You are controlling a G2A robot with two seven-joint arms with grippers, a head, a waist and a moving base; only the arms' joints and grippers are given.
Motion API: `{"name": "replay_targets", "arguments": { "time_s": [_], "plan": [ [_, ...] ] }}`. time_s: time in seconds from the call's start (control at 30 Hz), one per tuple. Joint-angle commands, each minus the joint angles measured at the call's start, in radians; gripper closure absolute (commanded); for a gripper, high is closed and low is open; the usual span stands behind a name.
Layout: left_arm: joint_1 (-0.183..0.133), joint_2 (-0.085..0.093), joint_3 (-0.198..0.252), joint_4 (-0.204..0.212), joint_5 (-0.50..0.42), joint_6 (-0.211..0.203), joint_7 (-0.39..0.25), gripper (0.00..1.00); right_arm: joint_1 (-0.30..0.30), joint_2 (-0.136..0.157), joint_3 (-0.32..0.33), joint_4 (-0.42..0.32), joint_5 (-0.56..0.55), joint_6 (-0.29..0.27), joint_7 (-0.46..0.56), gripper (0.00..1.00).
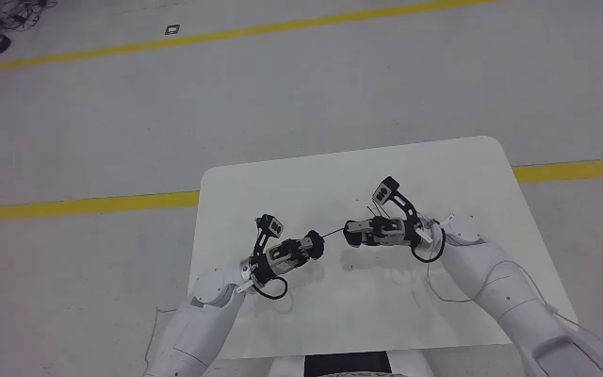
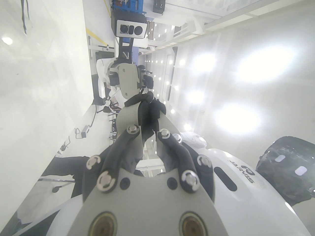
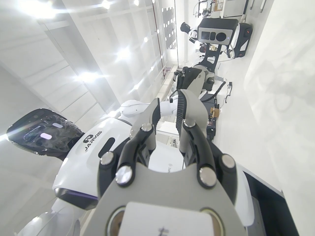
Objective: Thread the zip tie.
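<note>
Both arms hang over the middle of the white table (image 1: 452,179), their grippers tip to tip. A thin black zip tie (image 1: 333,232) spans the short gap between them. My left gripper (image 1: 316,243) is shut on one end of it. In the left wrist view its tips (image 2: 147,109) pinch the black strap (image 2: 134,100), which points toward the right gripper (image 2: 145,81) just beyond. My right gripper (image 1: 350,231) meets the tie's other end. In its own view the fingers (image 3: 168,104) stand slightly apart, and the left gripper (image 3: 183,74) is close behind them.
The rounded table edge runs close on the left (image 1: 203,188) and at the back. Grey floor with yellow lines (image 1: 94,204) surrounds the table. Thin cables (image 1: 429,273) loop from the right wrist down toward the tabletop.
</note>
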Motion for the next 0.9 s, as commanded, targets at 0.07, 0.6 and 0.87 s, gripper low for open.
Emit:
{"name": "replay_targets", "arguments": {
  "time_s": [0.07,0.6,0.87],
  "plan": [
    [0.000,0.000,0.000,0.000,0.000,0.000,0.000,1.00,0.004,0.000,-0.005,0.003,-0.001,0.000,0.000,0.86],
    [0.000,0.000,0.000,0.000,0.000,0.000,0.000,1.00,0.013,-0.004,-0.010,0.018,0.001,0.000,0.000,0.83],
    [0.000,0.000,0.000,0.000,0.000,0.000,0.000,1.00,0.018,-0.012,-0.002,0.028,-0.006,0.000,0.000,0.89]
  ]
}}
